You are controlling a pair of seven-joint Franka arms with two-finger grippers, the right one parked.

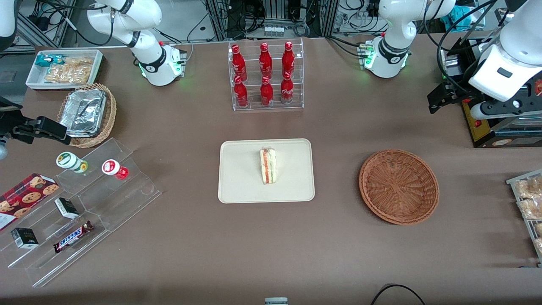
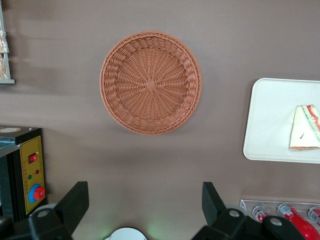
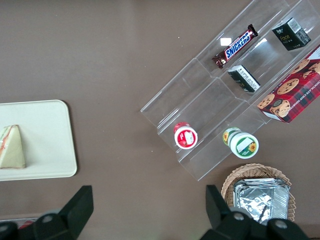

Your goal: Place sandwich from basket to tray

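The sandwich (image 1: 268, 165), a white wedge with red and green layers, lies on the cream tray (image 1: 241, 178) in the middle of the table. The reddish-brown woven basket (image 1: 398, 186) sits beside the tray toward the working arm's end and holds nothing. My left gripper (image 1: 438, 99) hangs high above the table, farther from the front camera than the basket. The left wrist view looks down on the basket (image 2: 150, 83), the tray (image 2: 270, 120) and the sandwich (image 2: 305, 128); there the gripper (image 2: 145, 195) is open with only bare table between its fingers.
A clear rack of red bottles (image 1: 266, 76) stands farther from the front camera than the tray. A black and yellow control box (image 1: 499, 127) and a wire rack of baked goods (image 1: 529, 203) sit at the working arm's end. A stepped acrylic shelf (image 1: 80, 203) with snacks lies toward the parked arm's end.
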